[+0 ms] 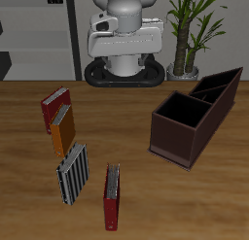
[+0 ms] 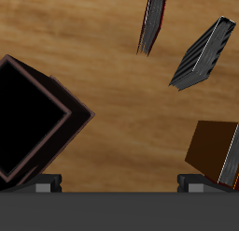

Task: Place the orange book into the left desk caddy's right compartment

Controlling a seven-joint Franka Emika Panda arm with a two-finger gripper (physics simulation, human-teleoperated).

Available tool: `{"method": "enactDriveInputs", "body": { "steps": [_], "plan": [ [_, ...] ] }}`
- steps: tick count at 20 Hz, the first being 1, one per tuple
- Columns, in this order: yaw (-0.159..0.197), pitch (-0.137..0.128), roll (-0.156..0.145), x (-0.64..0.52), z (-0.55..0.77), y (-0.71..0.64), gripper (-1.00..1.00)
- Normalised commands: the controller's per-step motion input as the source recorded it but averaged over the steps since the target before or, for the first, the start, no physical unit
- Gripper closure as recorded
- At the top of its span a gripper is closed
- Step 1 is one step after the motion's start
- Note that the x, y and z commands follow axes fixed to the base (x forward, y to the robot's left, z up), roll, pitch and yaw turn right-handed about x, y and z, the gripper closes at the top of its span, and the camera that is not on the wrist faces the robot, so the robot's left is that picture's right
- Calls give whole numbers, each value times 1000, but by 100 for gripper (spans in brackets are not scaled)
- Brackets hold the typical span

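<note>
The orange book stands upright on the table with its pale grey page edges showing at the top, leaning against a dark red book. In the wrist view one brown-orange face of the orange book shows close to a finger. The left desk caddy is a dark maroon open box lying across the table from the books. Its squarish right compartment sits at the end nearer the table's front edge. In the wrist view the caddy shows as a dark square opening. My gripper hangs open above the table, holding nothing.
A grey-striped book and another dark red book stand nearer the table's front edge. Behind the table, a potted plant stands beside the robot's base.
</note>
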Motion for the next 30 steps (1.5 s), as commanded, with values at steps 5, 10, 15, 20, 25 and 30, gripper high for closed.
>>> {"method": "enactDriveInputs", "body": {
  "steps": [5, 10, 15, 20, 25, 30],
  "plan": [
    [-16, -21, -77, 10, 42, -383, -100],
    [-19, 17, -89, 72, -91, -447, -100],
    [-7, 17, -47, -21, -183, -511, -100],
    [-19, 5, -28, -88, -101, -410, -100],
    [-31, 6, -52, -115, -75, -507, -100],
    [14, -3, 7, -79, -119, -294, -100]
  ]
}}
